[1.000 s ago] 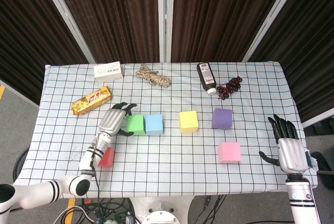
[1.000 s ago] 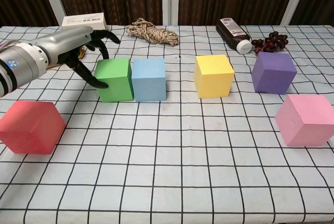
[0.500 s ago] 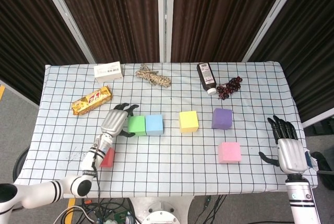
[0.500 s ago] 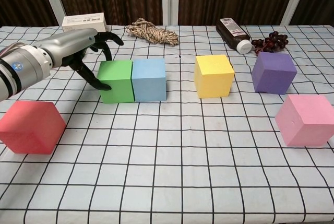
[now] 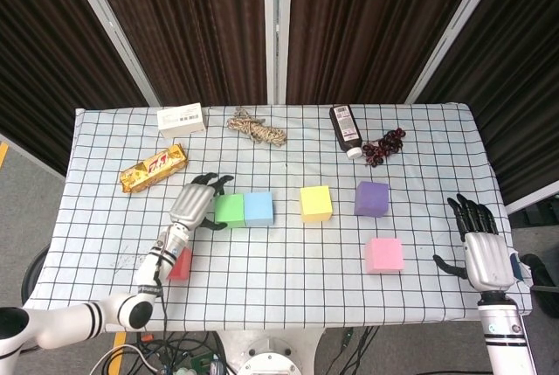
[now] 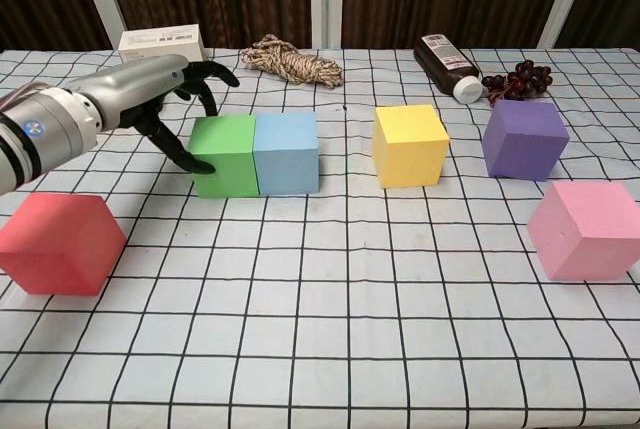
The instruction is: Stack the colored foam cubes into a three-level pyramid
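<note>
six foam cubes sit on a checked table (image 6: 330, 279). the green cube (image 6: 224, 155) is the landmark here. it stands left of centre, with the blue cube (image 6: 286, 153) pressed against its right face, so the two make a short row running left to right.

the left hand (image 6: 150, 89) is directly left of the green cube, at the same height. its dark fingers (image 6: 205, 77) are spread and curl toward the cube's left face and top back edge; the lowest fingertip seems to touch the front face about mid-height. nothing is gripped. the hand has just set the cube against the blue one and is opening.

further right of the green cube, past the blue one and a clear gap, stands the yellow cube (image 6: 408, 145), then the purple cube (image 6: 524, 139). the pink cube (image 6: 585, 229) is nearer the robot, far to the right. the red cube (image 6: 58, 243) lies to the left of the green cube and nearer the robot, below the left forearm.

the right hand (image 5: 483, 246) rests far right of the green cube, at the table's edge, fingers spread, holding nothing. the left hand is much the nearer one.

no cube is stacked yet, so the base row appears to be in progress.
</note>
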`<move>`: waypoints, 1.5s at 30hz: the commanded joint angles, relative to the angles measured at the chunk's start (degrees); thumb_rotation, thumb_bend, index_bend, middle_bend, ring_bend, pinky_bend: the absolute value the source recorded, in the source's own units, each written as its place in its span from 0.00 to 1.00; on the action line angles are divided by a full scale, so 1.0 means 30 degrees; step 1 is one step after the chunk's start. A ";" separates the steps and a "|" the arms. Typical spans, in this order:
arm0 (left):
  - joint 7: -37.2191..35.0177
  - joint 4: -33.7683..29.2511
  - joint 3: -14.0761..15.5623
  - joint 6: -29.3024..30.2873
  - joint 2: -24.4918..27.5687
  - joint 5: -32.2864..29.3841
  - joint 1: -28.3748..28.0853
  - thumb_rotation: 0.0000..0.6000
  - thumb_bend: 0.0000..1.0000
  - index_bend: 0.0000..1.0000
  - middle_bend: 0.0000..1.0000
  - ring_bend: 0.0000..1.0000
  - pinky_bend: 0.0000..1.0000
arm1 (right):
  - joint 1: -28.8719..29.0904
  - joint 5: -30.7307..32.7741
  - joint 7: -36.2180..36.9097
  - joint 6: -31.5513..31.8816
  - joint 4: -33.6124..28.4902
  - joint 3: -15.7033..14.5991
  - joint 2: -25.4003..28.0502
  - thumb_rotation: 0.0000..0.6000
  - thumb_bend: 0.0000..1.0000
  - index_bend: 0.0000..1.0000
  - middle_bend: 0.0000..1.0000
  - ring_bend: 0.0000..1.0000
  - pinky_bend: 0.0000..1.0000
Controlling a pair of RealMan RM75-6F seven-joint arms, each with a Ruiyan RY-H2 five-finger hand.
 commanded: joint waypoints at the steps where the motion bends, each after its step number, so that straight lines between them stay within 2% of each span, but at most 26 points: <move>1: -0.0270 0.0054 0.0042 -0.0166 0.0080 0.0120 -0.0013 1.00 0.02 0.11 0.22 0.11 0.19 | 0.0002 0.0011 -0.0020 -0.0016 -0.0006 -0.0005 0.0000 1.00 0.08 0.00 0.00 0.00 0.00; 4: -0.0677 -0.0029 0.0070 -0.0335 0.0199 0.0301 -0.0019 1.00 0.00 0.09 0.14 0.08 0.18 | -0.0004 0.0071 -0.0023 -0.0038 0.0029 -0.0001 -0.0008 1.00 0.08 0.00 0.00 0.00 0.00; 9: -0.0987 0.0047 0.0016 -0.0127 0.0132 0.0508 0.0034 1.00 0.00 0.09 0.10 0.08 0.18 | -0.0011 0.0135 0.0007 -0.0075 0.0062 -0.0001 -0.0006 1.00 0.09 0.00 0.00 0.00 0.00; 45: -0.1242 0.0781 -0.0297 0.0198 -0.0871 0.0688 -0.0112 1.00 0.00 0.08 0.10 0.07 0.18 | 0.0025 0.0571 0.0235 -0.0536 0.0386 -0.0043 -0.0038 1.00 0.09 0.00 0.00 0.00 0.00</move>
